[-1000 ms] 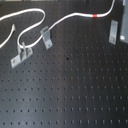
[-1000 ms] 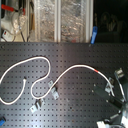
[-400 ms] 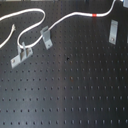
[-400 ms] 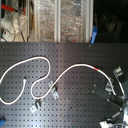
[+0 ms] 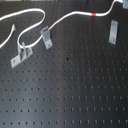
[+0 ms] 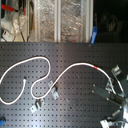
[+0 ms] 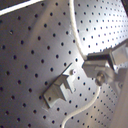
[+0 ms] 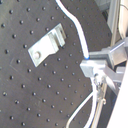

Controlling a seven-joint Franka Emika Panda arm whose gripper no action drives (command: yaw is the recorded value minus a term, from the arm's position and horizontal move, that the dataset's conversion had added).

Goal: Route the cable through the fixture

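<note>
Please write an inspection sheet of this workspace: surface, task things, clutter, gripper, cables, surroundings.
Surface: black perforated board, bare in front.
Job's things: long thin white cable with red tape band; three grey metal bracket fixtures; cable curves beside the middle bracket, threading unclear.
Clutter: nothing seen.
Grippers: gripper, fingers shut on the cable in both wrist views.
Cables: free end lies loose.
Surroundings: shelves with clear packages behind the board.

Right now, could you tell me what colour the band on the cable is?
Red band, clearest in the first exterior view.
</note>
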